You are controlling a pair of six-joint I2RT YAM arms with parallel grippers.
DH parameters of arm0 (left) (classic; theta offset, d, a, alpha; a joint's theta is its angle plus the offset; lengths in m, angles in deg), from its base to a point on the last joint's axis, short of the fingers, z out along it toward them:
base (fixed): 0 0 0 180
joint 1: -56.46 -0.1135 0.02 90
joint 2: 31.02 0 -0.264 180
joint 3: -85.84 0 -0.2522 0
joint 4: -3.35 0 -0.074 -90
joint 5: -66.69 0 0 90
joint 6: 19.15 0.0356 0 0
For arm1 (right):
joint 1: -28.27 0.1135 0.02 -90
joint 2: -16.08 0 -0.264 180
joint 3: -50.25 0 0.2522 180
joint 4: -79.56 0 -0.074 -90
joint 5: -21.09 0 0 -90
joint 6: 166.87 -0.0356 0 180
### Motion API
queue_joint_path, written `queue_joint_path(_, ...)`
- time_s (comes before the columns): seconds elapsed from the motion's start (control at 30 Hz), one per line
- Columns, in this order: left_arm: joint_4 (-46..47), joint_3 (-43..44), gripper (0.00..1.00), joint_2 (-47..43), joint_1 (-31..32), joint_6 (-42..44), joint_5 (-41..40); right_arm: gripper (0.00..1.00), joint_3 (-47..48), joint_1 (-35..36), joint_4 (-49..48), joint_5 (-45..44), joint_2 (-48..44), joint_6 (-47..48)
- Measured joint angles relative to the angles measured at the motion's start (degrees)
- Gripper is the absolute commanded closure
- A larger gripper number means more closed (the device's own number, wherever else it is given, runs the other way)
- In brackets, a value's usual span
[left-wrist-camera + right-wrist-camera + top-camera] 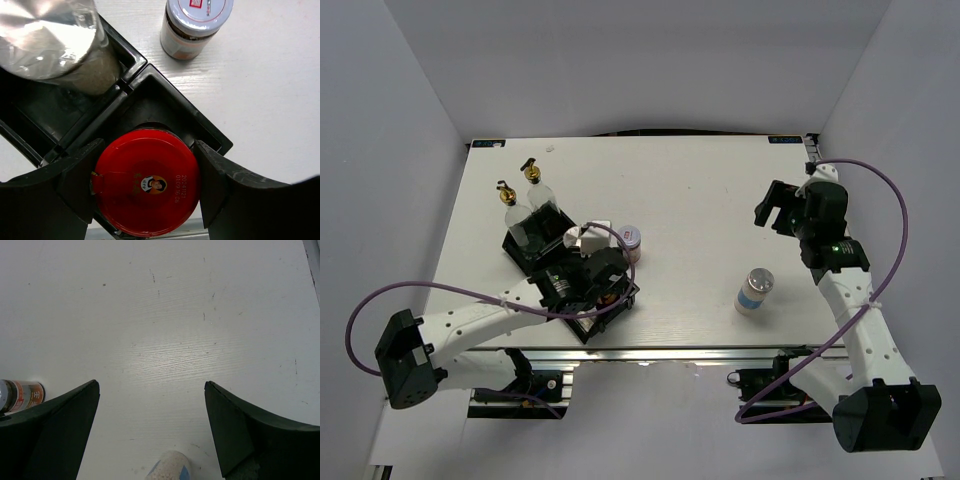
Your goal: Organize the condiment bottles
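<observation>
Red jar [145, 182] sits clenched in left jaws over tray [165, 100] corner (right jaws released, idle); snagging the rim could tip it toward silver jar [192, 25] at 11 o'clock.

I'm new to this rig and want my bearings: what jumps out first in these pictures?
The red-lidded jar, clasped between the left fingers in a compartment of the black tray. Then two tall gold-spouted bottles standing at the tray's far end, and a lone silver-lidded jar upright on the table near the right fingers, which gape open.
</observation>
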Motion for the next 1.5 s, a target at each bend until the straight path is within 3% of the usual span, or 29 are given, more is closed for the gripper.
queue_joint_path(0.27, 2.58, 0.04, 0.02, 2.36, -0.68, 1.70, -0.11, 0.11, -2.05, 0.02, 4.83, -1.36, -3.65, -2.36)
queue_joint_path(0.5, 3.02, 0.22, 0.02, 1.81, -1.07, 1.75, -1.84, 0.11, -3.72, 2.01, 11.85, -2.97, -8.20, -3.98)
queue_joint_path(0.67, 1.31, 5.60, 0.02, 1.68, -1.11, 3.23, -4.37, 0.11, -3.56, 5.81, 17.75, -4.96, -10.82, -4.37)
queue_joint_path(0.83, 10.78, 10.84, 0.02, 1.36, -1.16, 9.79, -3.96, 0.11, -3.56, 9.09, 21.57, -6.10, -9.81, -4.37)
queue_joint_path(1.0, 20.17, 18.51, 0.02, 9.01, -4.92, 15.39, 1.68, 0.11, -3.56, 14.75, 24.41, -9.42, -5.05, -5.90)
queue_joint_path(1.27, 28.92, 18.27, 0.02, 15.85, -13.73, 18.10, 14.86, 0.11, -3.23, 19.17, 30.32, -15.37, -0.68, -10.82)
queue_joint_path(1.33, 30.64, 18.03, 0.02, 16.59, -13.94, 18.58, 17.62, 0.13, -2.75, 19.93, 31.80, -16.28, 0.00, -11.89)
queue_joint_path(1.43, 32.79, 18.03, 0.02, 18.16, -14.40, 19.61, 21.55, 0.28, -2.12, 20.81, 33.18, -17.16, 0.33, -13.31)
queue_joint_path(1.5, 33.75, 18.03, 0.02, 19.43, -14.93, 20.74, 24.30, 0.45, -2.01, 21.09, 33.33, -17.25, 0.31, -13.86)
